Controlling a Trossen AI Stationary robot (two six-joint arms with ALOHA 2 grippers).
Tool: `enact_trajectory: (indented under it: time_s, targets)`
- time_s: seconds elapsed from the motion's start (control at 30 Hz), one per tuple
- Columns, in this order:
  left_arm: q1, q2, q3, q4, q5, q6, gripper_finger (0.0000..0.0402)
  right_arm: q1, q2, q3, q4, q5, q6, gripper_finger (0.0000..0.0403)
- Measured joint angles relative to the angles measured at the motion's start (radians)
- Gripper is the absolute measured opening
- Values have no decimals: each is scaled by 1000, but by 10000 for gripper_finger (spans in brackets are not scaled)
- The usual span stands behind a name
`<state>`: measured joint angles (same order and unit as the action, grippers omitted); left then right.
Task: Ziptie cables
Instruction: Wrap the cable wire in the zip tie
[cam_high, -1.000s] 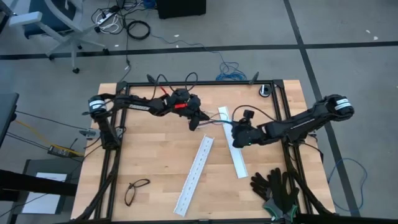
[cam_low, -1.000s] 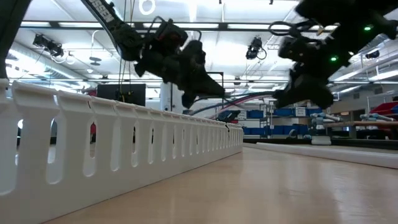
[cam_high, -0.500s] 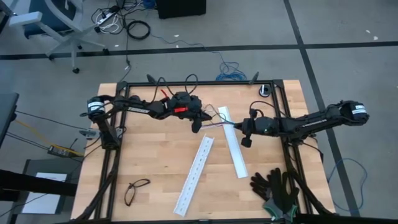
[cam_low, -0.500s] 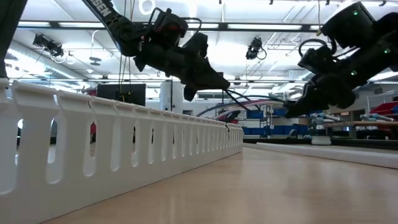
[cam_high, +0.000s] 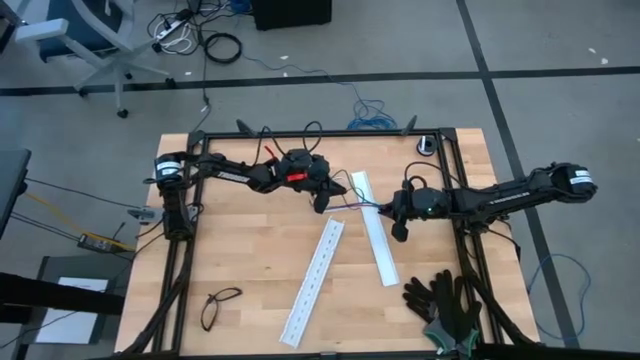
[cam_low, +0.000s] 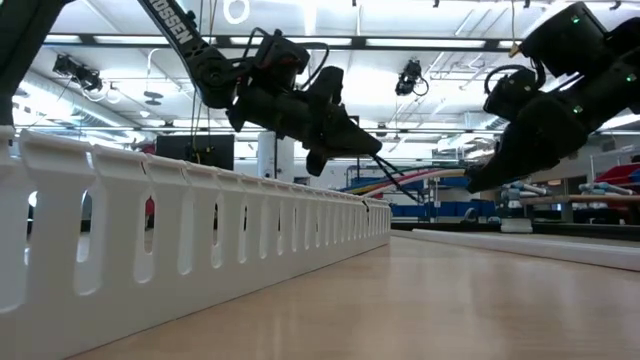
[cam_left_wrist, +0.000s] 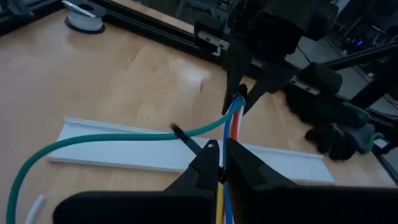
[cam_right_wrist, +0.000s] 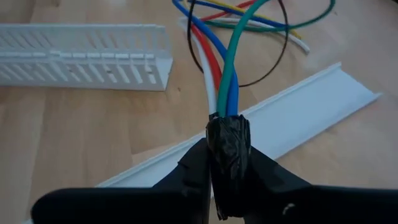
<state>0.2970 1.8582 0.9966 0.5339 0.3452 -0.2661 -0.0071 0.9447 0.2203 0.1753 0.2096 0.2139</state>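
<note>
cables (cam_right_wrist: 225, 93) | taped end held aloft | right gripper (cam_right_wrist: 228, 163)

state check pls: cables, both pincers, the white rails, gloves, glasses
cables: held off the table by the right pincer
left pincer: shut on a black zip tie
right pincer: shut on the cables' black-taped end
white rails: lying flat on the table
gloves: lying at the table's corner
glasses: on the table, unfolded

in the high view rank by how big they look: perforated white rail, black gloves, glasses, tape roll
1. perforated white rail, clearly longest
2. black gloves
3. glasses
4. tape roll, smallest

All lie on the table, so nearness barely skews this.
</note>
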Motion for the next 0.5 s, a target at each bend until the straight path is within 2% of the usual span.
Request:
enact_trajectory:
  time_s: [0.5]
  targets:
    - [-1,0,0,3,4,0,0,-1,-47,0,-24,-102,104,52]
